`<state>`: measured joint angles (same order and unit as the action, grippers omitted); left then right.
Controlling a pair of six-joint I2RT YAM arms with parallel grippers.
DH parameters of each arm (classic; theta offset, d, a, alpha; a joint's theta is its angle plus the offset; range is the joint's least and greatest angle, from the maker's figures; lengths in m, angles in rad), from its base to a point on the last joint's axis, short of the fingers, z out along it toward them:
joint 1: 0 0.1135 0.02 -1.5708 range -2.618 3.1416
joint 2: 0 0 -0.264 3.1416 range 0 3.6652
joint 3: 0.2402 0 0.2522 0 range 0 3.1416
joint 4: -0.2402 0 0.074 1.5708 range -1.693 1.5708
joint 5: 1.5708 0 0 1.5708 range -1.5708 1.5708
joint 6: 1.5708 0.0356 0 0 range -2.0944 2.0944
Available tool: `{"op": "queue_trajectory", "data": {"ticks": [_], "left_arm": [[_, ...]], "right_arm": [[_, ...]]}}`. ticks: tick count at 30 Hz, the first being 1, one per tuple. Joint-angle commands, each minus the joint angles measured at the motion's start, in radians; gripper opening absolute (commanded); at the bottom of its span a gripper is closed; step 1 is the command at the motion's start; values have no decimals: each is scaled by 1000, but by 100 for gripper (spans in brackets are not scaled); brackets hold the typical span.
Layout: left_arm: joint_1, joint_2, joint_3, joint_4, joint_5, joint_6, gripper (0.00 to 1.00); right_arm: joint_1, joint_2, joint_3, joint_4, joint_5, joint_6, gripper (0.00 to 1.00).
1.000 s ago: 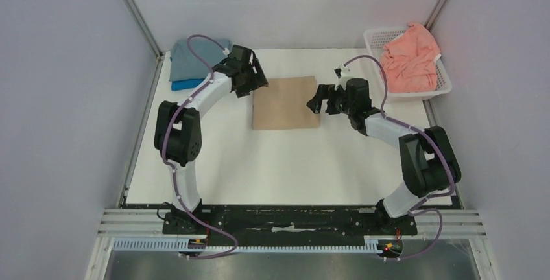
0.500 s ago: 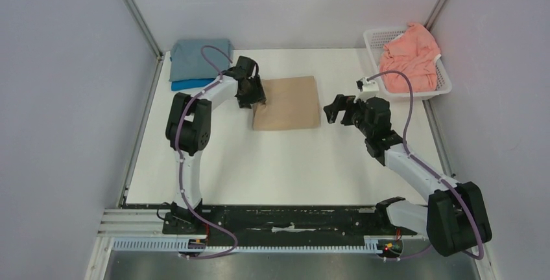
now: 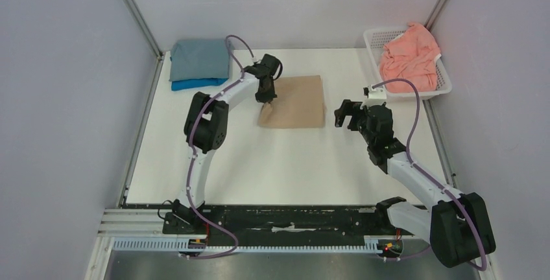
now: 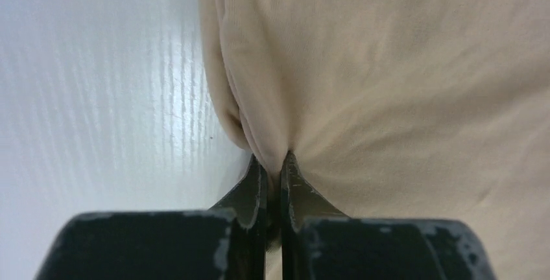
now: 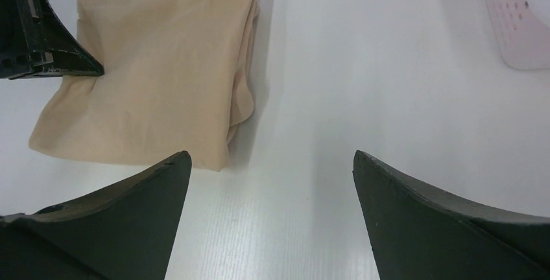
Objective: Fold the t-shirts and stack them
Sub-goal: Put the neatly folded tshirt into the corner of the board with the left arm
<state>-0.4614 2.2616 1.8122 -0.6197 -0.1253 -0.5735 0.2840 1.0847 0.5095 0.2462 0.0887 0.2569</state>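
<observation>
surface: white; everything you're working with sits in its far half.
basket: white lattice, at the far right corner.
salmon-pink t-shirt: crumpled in the basket, spilling over the far rim.
tan t-shirt: folded to a rough rectangle, lying around the middle of the surface toward the far edge. Its left edge is bunched where your left claw has it.
grey-blue t-shirt: folded, at the far left corner, on top of the bright blue one.
bright blue t-shirt: folded under the grey-blue, only its near strip shows.
right claw: jaws spread wide, gripping nothing, above bare surface right of the tan t-shirt and clear of it.
left claw: jaws pinched together on a fold of the tan t-shirt's left edge.
</observation>
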Motion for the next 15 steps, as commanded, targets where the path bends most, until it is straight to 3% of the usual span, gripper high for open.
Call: {"op": "queue_trajectory", "data": {"ticks": [1, 4, 6, 15], "left_arm": [[-20, 68, 139, -157, -355, 126, 2], [-15, 98, 230, -157, -572, 239, 2], [-3, 119, 298, -150, -619, 304, 2], [102, 75, 326, 149, -566, 618, 2]], "right_arm": [[-4, -19, -10, 8, 99, -20, 98], [-4, -28, -15, 10, 127, -22, 98], [-4, -34, -23, 20, 144, -18, 98], [-4, -44, -44, 39, 235, -21, 98]]}}
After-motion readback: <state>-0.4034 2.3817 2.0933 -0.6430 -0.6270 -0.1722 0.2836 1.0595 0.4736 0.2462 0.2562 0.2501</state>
